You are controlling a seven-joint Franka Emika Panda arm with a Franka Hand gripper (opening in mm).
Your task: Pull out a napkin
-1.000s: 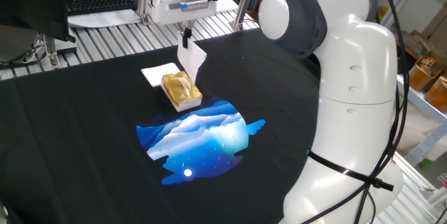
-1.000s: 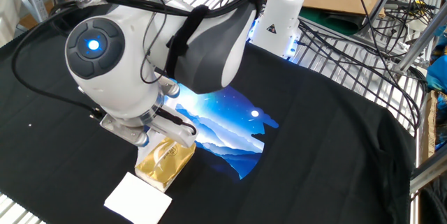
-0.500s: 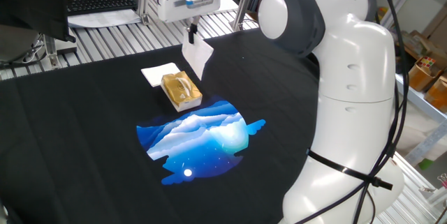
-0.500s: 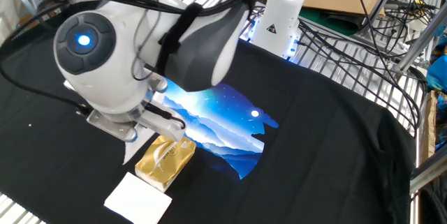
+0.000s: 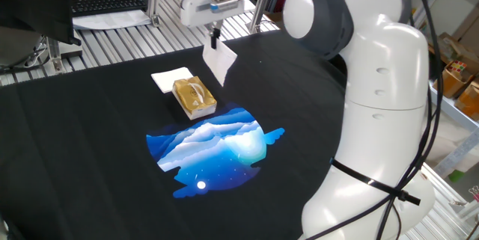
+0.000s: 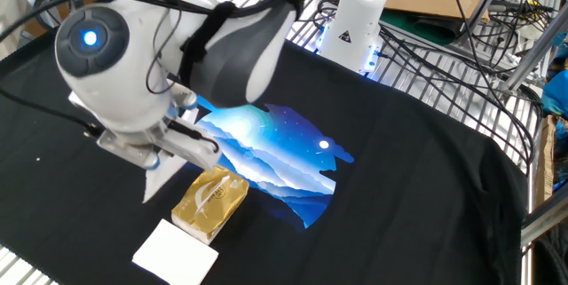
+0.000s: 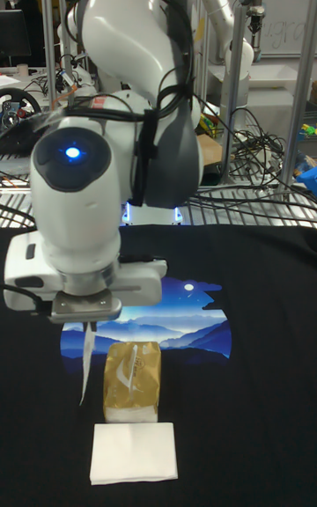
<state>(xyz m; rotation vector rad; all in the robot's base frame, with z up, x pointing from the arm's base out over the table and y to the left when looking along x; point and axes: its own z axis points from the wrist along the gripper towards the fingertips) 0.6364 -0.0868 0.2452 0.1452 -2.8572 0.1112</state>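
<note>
My gripper [image 5: 215, 41] is shut on the top of the napkin [image 5: 221, 62], a thin white folded tissue that hangs below the fingers, up and to the right of the golden-brown pack [image 5: 194, 96]. In the tall fixed view the gripper [image 7: 88, 327] holds the napkin [image 7: 84, 368] as a narrow strip just left of the pack [image 7: 132, 379], apart from it. In the other fixed view the arm hides the fingers; only the napkin's lower tip [image 6: 160, 179] shows beside the pack [image 6: 210, 201].
A squarer white sheet [image 5: 171, 78] lies flat against the pack's far end, also visible as the white sheet [image 7: 134, 452]. Everything rests on a black cloth with a blue mountain print [image 5: 217, 146]. A keyboard [image 5: 105, 2] sits beyond the cloth; another robot base [image 6: 355, 19] and cables stand behind.
The gripper has shifted right, away from the pack, carrying the napkin with it. The pack and the white sheet have stayed put.
</note>
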